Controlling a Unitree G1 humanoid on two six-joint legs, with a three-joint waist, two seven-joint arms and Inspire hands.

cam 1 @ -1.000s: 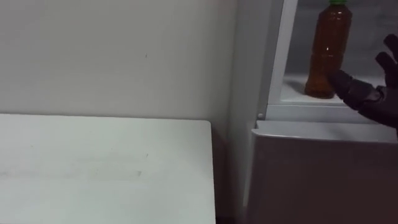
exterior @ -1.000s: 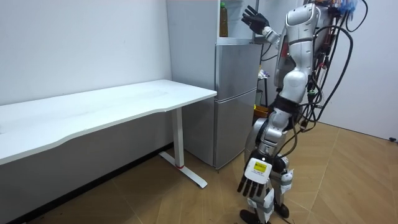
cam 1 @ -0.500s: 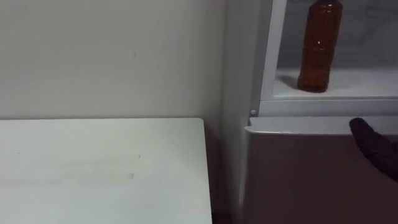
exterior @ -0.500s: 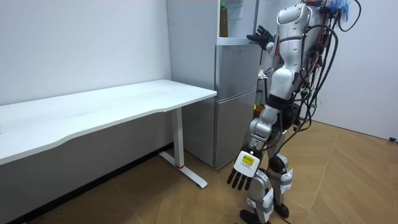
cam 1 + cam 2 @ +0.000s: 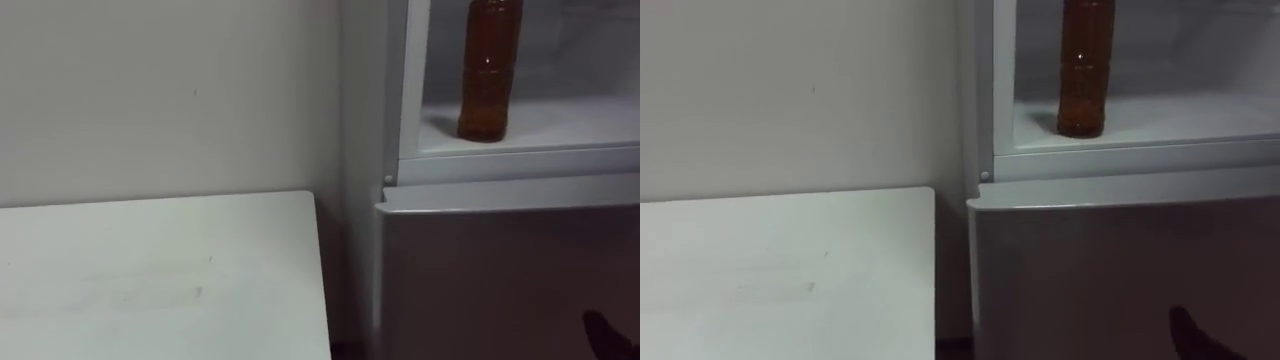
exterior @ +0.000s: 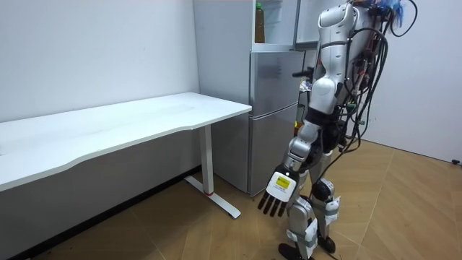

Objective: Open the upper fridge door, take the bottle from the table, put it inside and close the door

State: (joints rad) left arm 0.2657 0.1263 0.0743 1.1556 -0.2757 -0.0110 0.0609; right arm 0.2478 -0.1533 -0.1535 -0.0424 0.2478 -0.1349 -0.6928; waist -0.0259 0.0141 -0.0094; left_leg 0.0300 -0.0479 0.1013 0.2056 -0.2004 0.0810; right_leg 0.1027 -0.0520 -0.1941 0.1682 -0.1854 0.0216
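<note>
A brown bottle [image 5: 488, 75] stands upright on the white shelf [image 5: 550, 125] of the open upper fridge, with nothing touching it; it is also seen in the right eye view [image 5: 1085, 70] and the room view [image 6: 258, 25]. Of my right hand [image 5: 598, 330] one straight dark finger shows at the bottom right, well below the bottle and in front of the shut lower fridge door [image 5: 500, 270]. My left hand [image 6: 278, 195] hangs at my side near knee height, its fingers straight and holding nothing. I stand facing the fridge.
A white table [image 5: 150, 275] stands to the left of the fridge [image 6: 271, 108], against the wall, with a narrow gap between them. The upper fridge door [image 6: 304, 20] is swung open beside my shoulder. Wooden floor lies around me.
My right hand has dropped from beside the bottle to the bottom edge of the eye views. The bottle stays on the shelf. The eye views have shifted; the left arm has swung forward a little.
</note>
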